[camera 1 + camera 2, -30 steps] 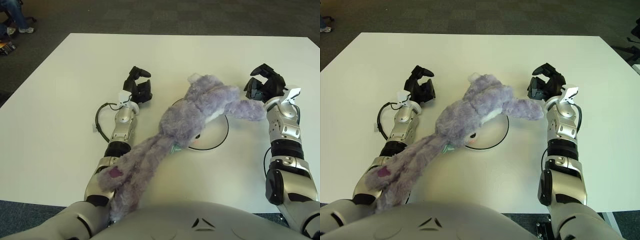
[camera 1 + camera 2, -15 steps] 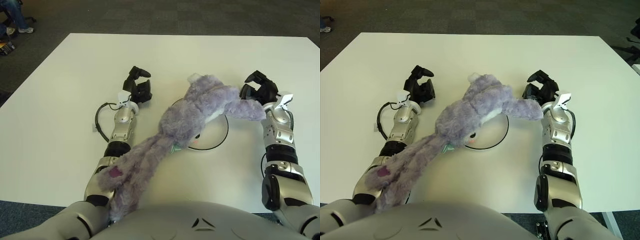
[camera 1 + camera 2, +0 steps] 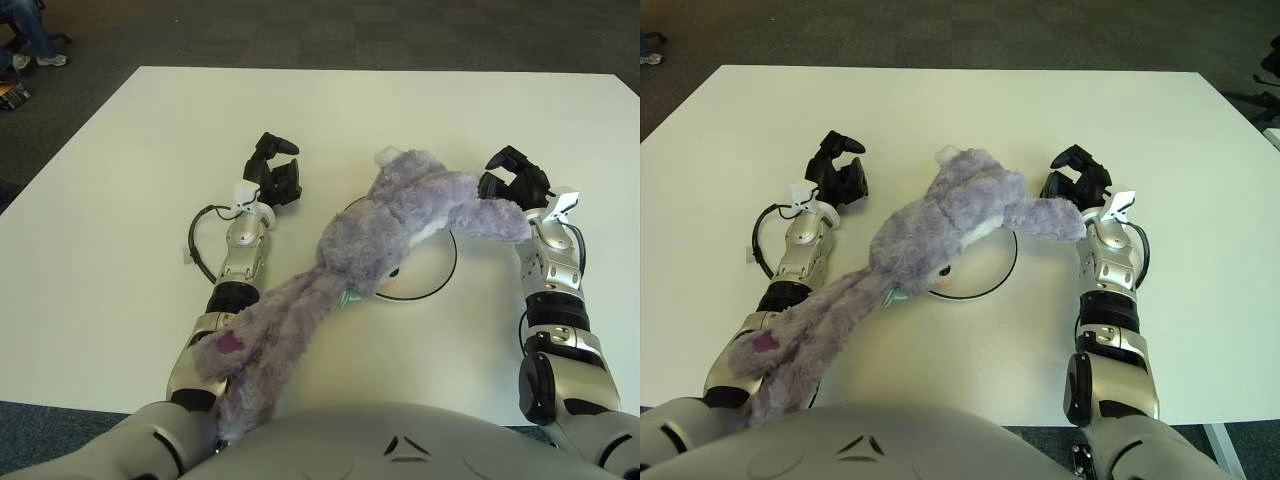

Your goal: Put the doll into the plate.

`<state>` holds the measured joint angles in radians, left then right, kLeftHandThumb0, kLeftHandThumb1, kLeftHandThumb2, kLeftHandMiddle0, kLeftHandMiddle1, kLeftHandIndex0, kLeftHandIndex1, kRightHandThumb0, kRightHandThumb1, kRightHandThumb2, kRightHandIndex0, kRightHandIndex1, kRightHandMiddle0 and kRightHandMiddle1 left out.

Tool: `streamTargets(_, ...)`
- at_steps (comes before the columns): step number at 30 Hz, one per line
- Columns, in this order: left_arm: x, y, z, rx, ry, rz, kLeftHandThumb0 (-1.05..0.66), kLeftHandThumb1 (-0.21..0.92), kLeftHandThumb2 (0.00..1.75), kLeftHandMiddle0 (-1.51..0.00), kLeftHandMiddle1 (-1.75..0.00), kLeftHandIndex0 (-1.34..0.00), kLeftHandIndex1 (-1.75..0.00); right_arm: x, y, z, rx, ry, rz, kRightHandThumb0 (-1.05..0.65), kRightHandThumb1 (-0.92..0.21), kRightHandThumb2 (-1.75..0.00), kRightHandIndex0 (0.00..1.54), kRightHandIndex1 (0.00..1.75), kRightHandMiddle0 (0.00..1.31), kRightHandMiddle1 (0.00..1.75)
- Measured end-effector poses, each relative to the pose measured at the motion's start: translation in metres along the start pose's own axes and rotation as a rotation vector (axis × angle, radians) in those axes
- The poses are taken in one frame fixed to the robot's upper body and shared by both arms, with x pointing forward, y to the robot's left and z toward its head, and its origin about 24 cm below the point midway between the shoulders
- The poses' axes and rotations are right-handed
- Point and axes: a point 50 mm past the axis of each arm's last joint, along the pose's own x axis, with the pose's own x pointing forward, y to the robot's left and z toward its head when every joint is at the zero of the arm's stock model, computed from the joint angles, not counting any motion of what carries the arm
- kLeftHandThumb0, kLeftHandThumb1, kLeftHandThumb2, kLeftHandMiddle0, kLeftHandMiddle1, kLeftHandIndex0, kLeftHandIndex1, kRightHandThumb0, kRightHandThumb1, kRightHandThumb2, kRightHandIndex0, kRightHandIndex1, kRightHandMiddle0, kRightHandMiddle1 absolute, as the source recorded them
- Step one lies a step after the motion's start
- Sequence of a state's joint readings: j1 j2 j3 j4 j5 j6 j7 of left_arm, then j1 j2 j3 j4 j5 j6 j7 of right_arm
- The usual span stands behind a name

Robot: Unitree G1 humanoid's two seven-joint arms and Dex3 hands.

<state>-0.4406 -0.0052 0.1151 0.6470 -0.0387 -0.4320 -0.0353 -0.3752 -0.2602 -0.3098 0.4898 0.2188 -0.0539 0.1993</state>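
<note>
The purple plush doll (image 3: 385, 225) sprawls across the white worktop (image 3: 120, 180): its middle covers the plate (image 3: 430, 270), whose dark rim shows only at 4 to 6 o'clock, while its long ears trail toward 7 o'clock, over the left forearm. One limb sticks out toward 3 o'clock. The right hand (image 3: 515, 180) sits at the tip of that limb, fingers curved and apart, seemingly touching the fur but with no firm hold visible. The left hand (image 3: 275, 172) rests at 9 o'clock of the plate, fingers loosely curled on nothing. The risk, as I judge it: a pinch on the floppy limb alone could slip, or tug the body off the plate, and the ears draped on the arm could drag it away.
</note>
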Motion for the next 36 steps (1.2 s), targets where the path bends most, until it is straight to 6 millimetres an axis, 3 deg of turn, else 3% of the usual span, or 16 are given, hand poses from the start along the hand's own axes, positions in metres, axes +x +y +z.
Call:
streamTargets(8, 0.0003, 0.0017, -0.0012, -0.011, 0.016, 0.004, -0.42, 0.52, 1.06, -1.15, -1.75, -0.45, -1.75, -0.0008, 0.0038, -0.0025, -0.012, 0.009, 0.010, 0.00, -0.03, -1.62, 0.82, 1.68, 0.61, 1.75)
streamTargets(20, 0.0003, 0.0021, -0.0021, -0.011, 0.025, 0.006, -0.42, 0.51, 1.07, -1.14, -1.75, -0.46, -1.75, -0.0018, 0.0071, -0.0034, -0.003, 0.008, 0.036, 0.00, 0.08, -1.71, 0.93, 1.60, 0.70, 1.75)
streamTargets(36, 0.0005, 0.0031, -0.0021, -0.021, 0.031, 0.011, -0.42, 0.50, 1.08, -1.14, -1.75, -0.46, -1.75, -0.0030, 0.0095, -0.0058, 0.010, -0.010, 0.095, -0.01, 0.10, -1.74, 0.95, 1.63, 0.70, 1.75)
